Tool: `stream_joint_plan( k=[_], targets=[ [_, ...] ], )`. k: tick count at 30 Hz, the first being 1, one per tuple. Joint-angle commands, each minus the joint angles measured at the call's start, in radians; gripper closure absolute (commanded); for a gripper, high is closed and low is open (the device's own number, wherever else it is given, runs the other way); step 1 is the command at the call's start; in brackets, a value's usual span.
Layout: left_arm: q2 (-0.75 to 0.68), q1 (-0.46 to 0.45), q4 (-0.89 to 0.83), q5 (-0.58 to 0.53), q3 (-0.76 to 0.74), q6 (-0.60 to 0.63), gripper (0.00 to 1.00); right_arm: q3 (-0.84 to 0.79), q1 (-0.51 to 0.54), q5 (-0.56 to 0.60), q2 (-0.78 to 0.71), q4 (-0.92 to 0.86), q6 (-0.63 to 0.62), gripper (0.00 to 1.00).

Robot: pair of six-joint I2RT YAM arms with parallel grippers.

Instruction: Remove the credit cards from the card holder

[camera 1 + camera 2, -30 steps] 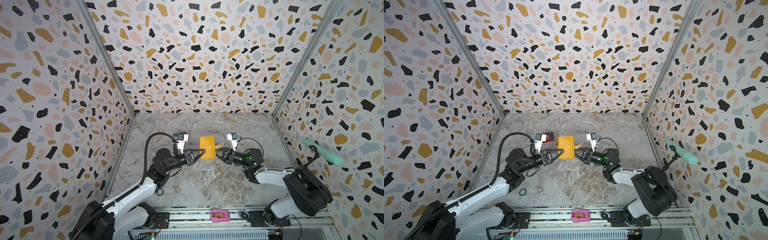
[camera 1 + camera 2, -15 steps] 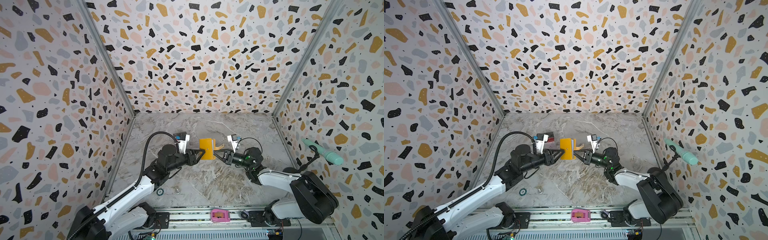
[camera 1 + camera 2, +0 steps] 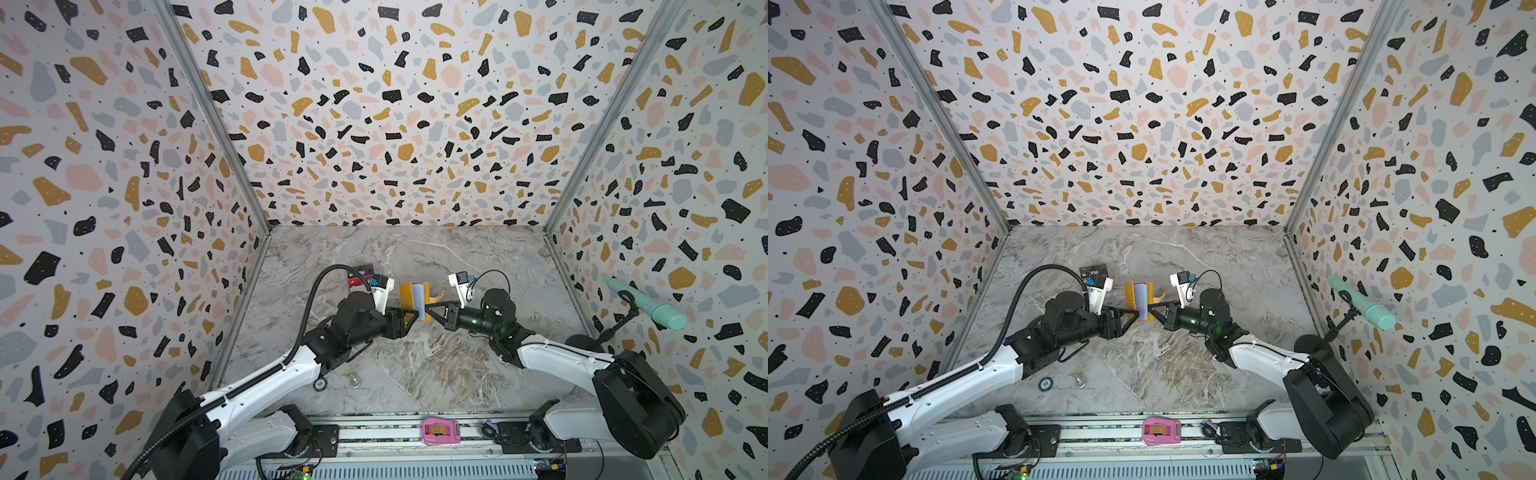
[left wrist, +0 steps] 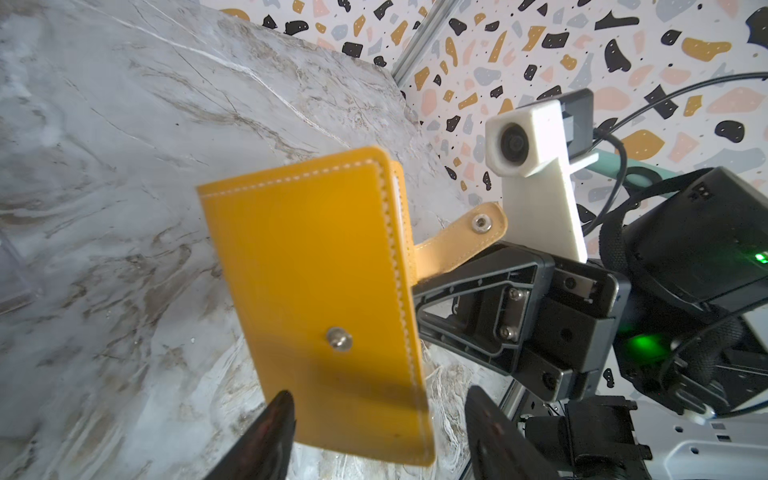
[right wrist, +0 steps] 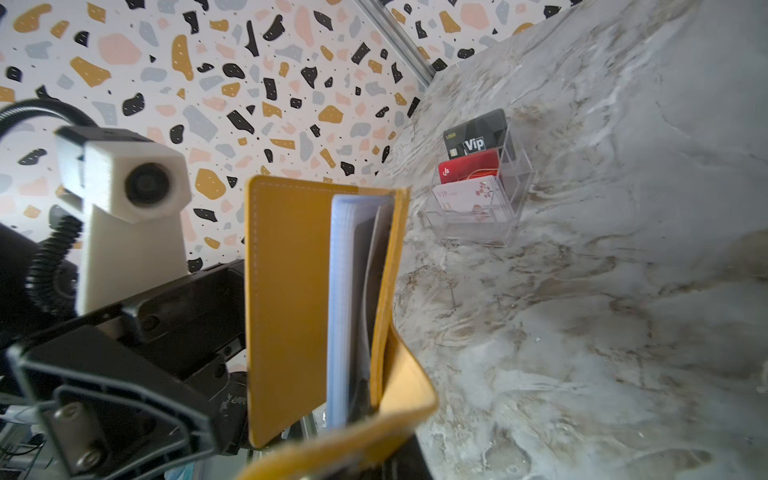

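The left gripper (image 4: 379, 392) has its jaws well apart, one finger on each side of the lower edge of the card holder (image 4: 316, 299). As far as I can see neither pad presses on the leather, so it grips nothing. Facing it, the right gripper (image 3: 433, 311) is pinched tight on the holder's other side, near where the snap tab (image 4: 461, 237) sticks out undone, and it alone seems to carry the wallet. The holder is up off the marble table (image 3: 436, 374), between the two arms near the middle. It stands on end and half open, with the bluish plastic sleeves (image 5: 349, 291) showing between the mustard covers.

Further out, on the left arm's side and near the holder, the clear acrylic stand (image 5: 517, 195) sits on the table. In its tiers I can see a black card (image 5: 478, 135) at the back, the dark red card (image 5: 469, 166) in the middle and the white card (image 5: 469, 199) with pink flowers in front.

My reading is that both cards are out of the wallet already, so the job looks all but done. I cannot tell whether a sleeve hides another card, because the pages are edge-on and one gap is dark. If they are empty, only setting the holder down is left
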Motion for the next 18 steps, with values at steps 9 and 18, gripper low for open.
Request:
stream_joint_plan(
  k=[9, 18],
  targets=[
    [0.097, -0.017, -0.092, -0.175, 0.046, 0.008, 0.55, 0.154, 0.035, 0.184, -0.008, -0.336, -0.141, 1.00],
    [0.150, -0.016, -0.009, -0.163, -0.033, -0.005, 0.80, 0.186, 0.044, 0.219, 0.036, -0.467, -0.149, 1.00]
  ],
)
